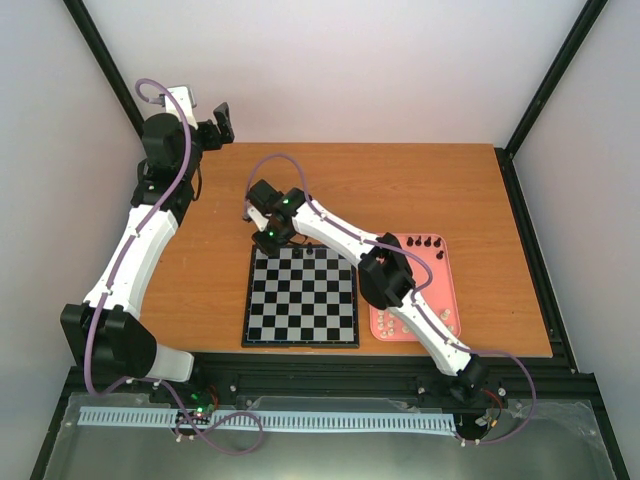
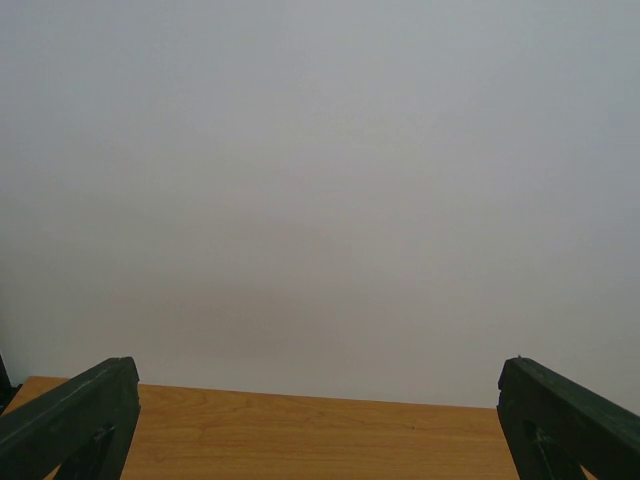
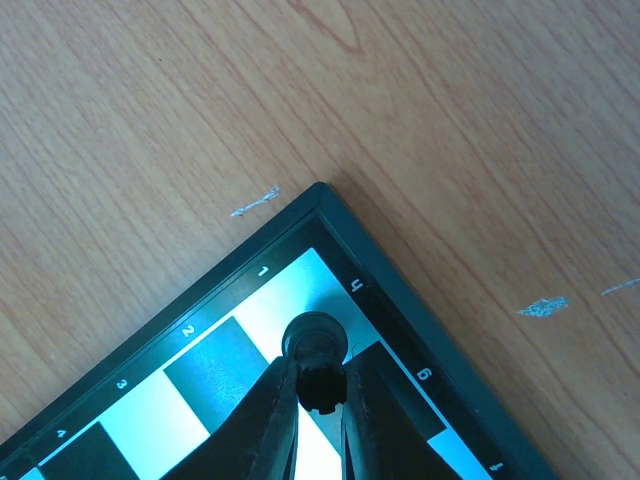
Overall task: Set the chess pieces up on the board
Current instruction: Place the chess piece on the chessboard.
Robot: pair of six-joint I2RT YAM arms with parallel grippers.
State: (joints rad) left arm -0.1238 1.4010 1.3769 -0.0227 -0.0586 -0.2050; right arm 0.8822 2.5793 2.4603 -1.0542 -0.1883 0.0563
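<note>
Right gripper [image 3: 322, 388] pinches a black chess piece [image 3: 313, 335] at the corner square of the board [image 3: 215, 365], lower centre of its wrist view. Left gripper [image 2: 318, 415], upper left in the top view, gapes wide, holding nothing.

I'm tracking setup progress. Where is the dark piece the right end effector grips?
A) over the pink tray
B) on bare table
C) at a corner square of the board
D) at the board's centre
C: the right end effector pinches the black piece at the corner of the board, beside its border.
</note>
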